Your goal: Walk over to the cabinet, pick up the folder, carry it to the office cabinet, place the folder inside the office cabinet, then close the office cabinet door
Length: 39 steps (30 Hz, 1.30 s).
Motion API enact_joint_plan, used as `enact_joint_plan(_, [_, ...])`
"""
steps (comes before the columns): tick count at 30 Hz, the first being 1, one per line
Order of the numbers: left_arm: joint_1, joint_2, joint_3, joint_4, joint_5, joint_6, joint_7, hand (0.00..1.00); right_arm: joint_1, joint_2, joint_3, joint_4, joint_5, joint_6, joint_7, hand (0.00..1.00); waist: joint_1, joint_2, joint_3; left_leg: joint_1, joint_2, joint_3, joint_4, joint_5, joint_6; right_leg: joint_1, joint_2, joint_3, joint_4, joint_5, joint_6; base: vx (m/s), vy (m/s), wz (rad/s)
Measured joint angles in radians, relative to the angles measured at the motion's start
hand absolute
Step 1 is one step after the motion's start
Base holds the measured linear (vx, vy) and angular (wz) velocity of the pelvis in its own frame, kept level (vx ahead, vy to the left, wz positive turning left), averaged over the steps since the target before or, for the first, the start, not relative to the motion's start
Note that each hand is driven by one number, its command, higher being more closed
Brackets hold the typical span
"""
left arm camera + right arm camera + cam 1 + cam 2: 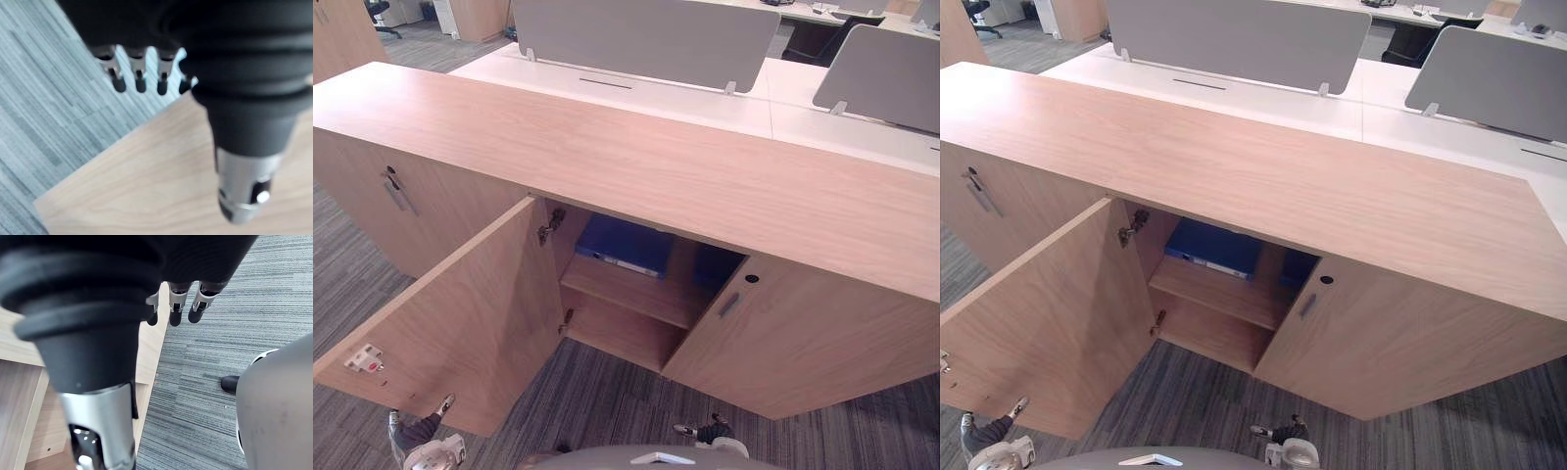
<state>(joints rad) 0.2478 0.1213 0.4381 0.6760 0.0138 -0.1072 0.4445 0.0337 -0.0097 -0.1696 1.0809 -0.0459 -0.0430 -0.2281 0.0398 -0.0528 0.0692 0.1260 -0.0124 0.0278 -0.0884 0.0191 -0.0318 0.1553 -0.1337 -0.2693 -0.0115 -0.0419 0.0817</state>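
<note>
My left hand [140,78] hangs low with its fingers slack and apart, holding nothing, just beside the free edge of the swung-open light-wood cabinet door [460,313]. My right hand [175,308] is likewise loose and empty, down over the grey striped carpet [597,401] in front of the closed right-hand wooden door [803,343]. The flat blue folder [625,245] lies on the upper wooden shelf [636,292] inside the long wood-topped office cabinet [656,166]. As far as I can judge it sits back from the opening, so I read the placing as done and only the door as left. To close it cleanly I'd bring the left hand round to the door's outer face near the free edge, far from the hinge. Then I'd push with flat fingers in a steady arc and keep both hands clear of the gap as the door meets the frame.
</note>
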Motion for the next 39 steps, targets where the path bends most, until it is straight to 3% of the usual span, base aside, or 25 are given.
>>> enact_joint_plan(5, [0.0, 0.0, -0.002, -0.001, 0.0, 0.0, 0.0, 0.0, 0.0, 0.0, 0.0, 0.0, 0.0, 0.001, 0.0, 0.0, 0.001, 0.002, -0.002, 0.0, 0.0, -0.001, 0.0, 0.0, 0.0, 0.001, 0.0, -0.002, 0.0, 0.0, 0.0, 0.0, 0.0, 0.0])
enact_joint_plan(7, [-0.002, 0.037, 0.114, -0.032, 0.009, 0.006, -0.038, 0.0, 0.004, -0.002, -0.015, 0.001, 0.0, 0.002, 0.001, 0.0, 0.013, 0.002, -0.003, 0.001, 0.001, -0.002, 0.0, -0.001, 0.0, 0.005, 0.001, -0.005, -0.003, -0.002, -0.002, 0.0, 0.0, 0.03])
enact_joint_plan(8, [-0.005, 0.1, 0.182, -0.079, -0.021, 0.007, -0.094, 0.0, 0.005, -0.001, -0.011, 0.001, 0.0, 0.002, 0.01, 0.0, 0.007, -0.001, -0.005, 0.002, 0.003, -0.004, 0.0, -0.006, 0.001, 0.01, 0.003, -0.013, -0.008, -0.003, -0.002, 0.0, 0.0, 0.08])
enact_joint_plan(9, [0.0, 0.13, 0.178, -0.096, -0.026, 0.006, -0.108, 0.0, 0.007, 0.001, -0.008, 0.001, 0.0, 0.002, 0.011, 0.0, 0.009, -0.001, -0.005, 0.004, 0.004, -0.004, 0.0, -0.008, 0.0, 0.013, 0.003, -0.013, -0.009, -0.004, -0.002, 0.0, 0.0, 0.05])
enact_joint_plan(10, [0.015, 0.177, 0.104, -0.114, -0.007, 0.002, -0.105, 0.0, 0.013, -0.001, -0.007, -0.003, 0.0, 0.002, 0.006, 0.0, 0.017, 0.006, -0.007, 0.009, 0.002, -0.002, 0.0, -0.011, 0.001, 0.017, 0.002, -0.011, -0.009, -0.005, -0.002, 0.0, 0.0, 0.0])
enact_joint_plan(12, [0.012, 0.134, 0.051, -0.15, 0.001, -0.014, -0.085, 0.0, 0.013, -0.012, 0.004, -0.003, -0.001, 0.002, 0.006, 0.0, 0.016, 0.014, -0.009, 0.014, -0.004, -0.002, 0.0, -0.01, 0.002, 0.019, -0.003, -0.004, -0.006, -0.005, -0.003, 0.0, 0.015, -0.03])
enact_joint_plan(14, [0.002, 0.042, 0.019, -0.136, -0.001, -0.011, -0.037, 0.0, 0.012, -0.01, 0.008, -0.003, -0.001, 0.003, 0.006, 0.0, 0.016, 0.013, -0.009, 0.013, -0.007, -0.002, 0.0, -0.01, 0.002, 0.019, -0.005, -0.003, -0.007, -0.006, -0.004, 0.0, 0.0, 0.0])
enact_joint_plan(18, [0.044, 0.014, -0.041, -0.13, 0.001, -0.012, -0.029, 0.0, 0.014, -0.008, 0.009, -0.001, -0.002, 0.004, 0.006, 0.0, 0.022, 0.002, -0.014, 0.013, -0.005, -0.01, 0.0, -0.009, 0.001, 0.023, -0.003, -0.015, -0.004, -0.006, -0.005, -0.01, -0.023, 0.08])
enact_joint_plan(35, [0.071, 0.018, -0.198, -0.057, 0.0, -0.008, -0.09, 0.0, 0.011, -0.008, 0.009, -0.002, -0.013, 0.008, 0.007, 0.0, 0.013, 0.01, -0.01, 0.004, -0.006, -0.017, 0.0, 0.015, 0.004, 0.008, -0.002, 0.017, 0.004, -0.004, 0.008, -0.07, -0.008, 0.02])
enact_joint_plan(39, [0.11, 0.036, -0.257, -0.078, -0.001, 0.01, -0.142, 0.0, 0.012, -0.008, 0.01, -0.003, -0.032, 0.009, 0.008, 0.0, 0.008, 0.011, -0.01, -0.007, -0.01, -0.009, 0.0, 0.018, 0.005, -0.003, -0.003, 0.044, -0.001, 0.004, 0.014, -0.03, 0.017, -0.04])
